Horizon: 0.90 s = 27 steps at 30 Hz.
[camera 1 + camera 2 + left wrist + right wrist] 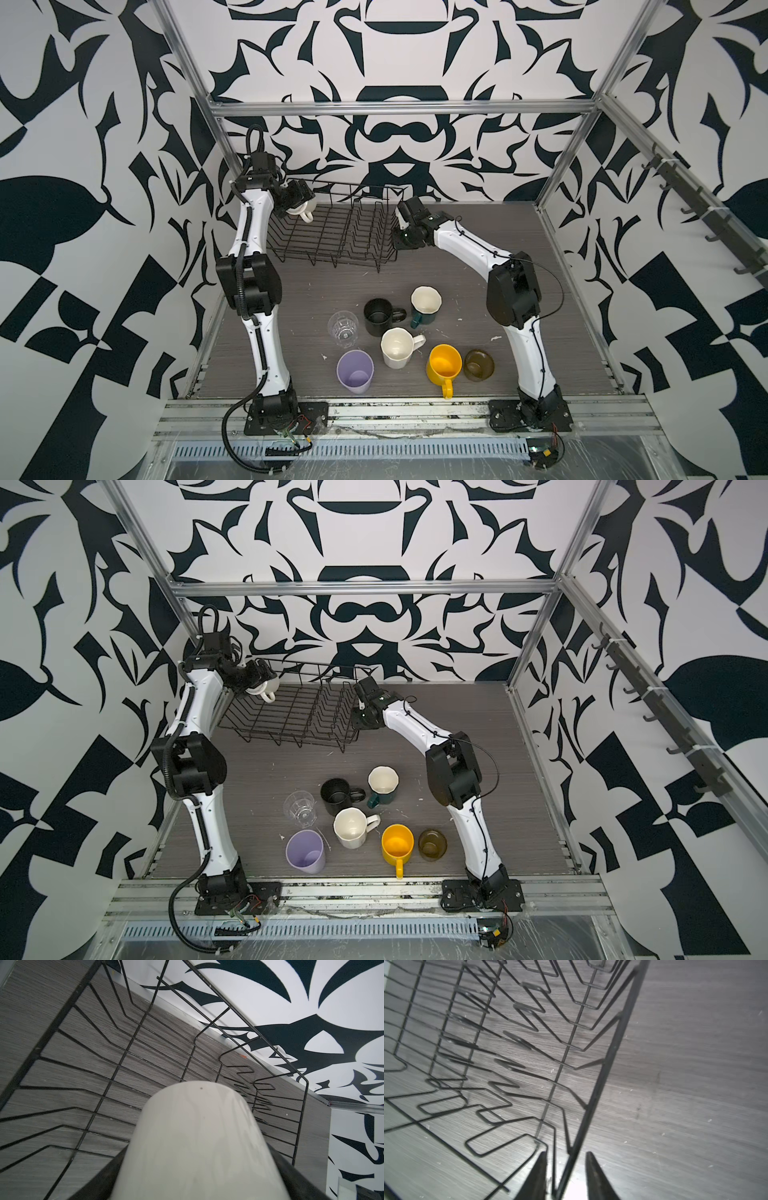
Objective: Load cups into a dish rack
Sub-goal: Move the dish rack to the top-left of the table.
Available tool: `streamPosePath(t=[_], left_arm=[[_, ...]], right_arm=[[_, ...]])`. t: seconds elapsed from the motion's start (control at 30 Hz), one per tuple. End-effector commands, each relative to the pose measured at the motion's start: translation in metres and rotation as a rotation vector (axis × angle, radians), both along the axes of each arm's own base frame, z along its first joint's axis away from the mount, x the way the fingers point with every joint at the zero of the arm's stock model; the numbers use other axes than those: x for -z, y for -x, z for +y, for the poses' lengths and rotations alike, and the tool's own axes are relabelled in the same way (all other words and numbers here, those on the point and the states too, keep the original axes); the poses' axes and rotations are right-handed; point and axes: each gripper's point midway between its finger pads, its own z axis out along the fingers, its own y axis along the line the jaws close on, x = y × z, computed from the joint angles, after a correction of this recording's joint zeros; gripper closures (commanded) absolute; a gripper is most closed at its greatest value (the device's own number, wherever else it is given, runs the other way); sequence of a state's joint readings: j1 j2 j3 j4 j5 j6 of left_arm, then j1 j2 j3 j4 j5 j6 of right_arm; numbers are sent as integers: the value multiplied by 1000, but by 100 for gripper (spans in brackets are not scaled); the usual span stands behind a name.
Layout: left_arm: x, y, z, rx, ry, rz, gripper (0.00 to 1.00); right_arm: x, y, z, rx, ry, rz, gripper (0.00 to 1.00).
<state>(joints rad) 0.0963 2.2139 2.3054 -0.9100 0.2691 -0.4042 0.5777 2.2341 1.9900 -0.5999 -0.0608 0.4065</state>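
Note:
My left gripper (296,203) is shut on a white mug (302,210), tilted above the far left corner of the black wire dish rack (345,185). In the left wrist view the mug (197,1136) fills the space between the fingers (97,1180). My right gripper (399,224) is at the rack's right end; its narrowly open jaws (565,1155) straddle the rim wire (602,1076) with small gaps. On the table in front stand a black mug (378,316), a teal mug (424,305), a clear glass (343,329), a cream mug (397,347), a lilac tumbler (354,371), a yellow mug (444,365) and an olive-brown glass (478,364).
The rack (299,725) sits at the back of the grey wood-grain table (519,232), close to the patterned back wall, with its upright prongs on the right side. Aluminium frame posts (565,149) rise at the far corners. Both arm bases are bolted to the front rail (415,409).

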Motion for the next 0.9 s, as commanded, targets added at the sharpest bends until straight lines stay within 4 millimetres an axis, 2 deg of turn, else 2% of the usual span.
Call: streamPosePath(t=[0.0, 0.1, 0.3, 0.87], left_arm=[[-22, 0, 2, 2, 9, -53, 100], [-22, 0, 4, -2, 8, -53, 100], [-17, -1, 7, -17, 9, -35, 100], [18, -2, 20, -78, -32, 72, 100]], right_arm=[[-9, -2, -7, 20, 28, -17, 76], [-10, -2, -7, 19, 31, -20, 83], [-11, 4, -12, -4, 58, -28, 90], [-23, 27, -23, -40, 78, -35, 87]])
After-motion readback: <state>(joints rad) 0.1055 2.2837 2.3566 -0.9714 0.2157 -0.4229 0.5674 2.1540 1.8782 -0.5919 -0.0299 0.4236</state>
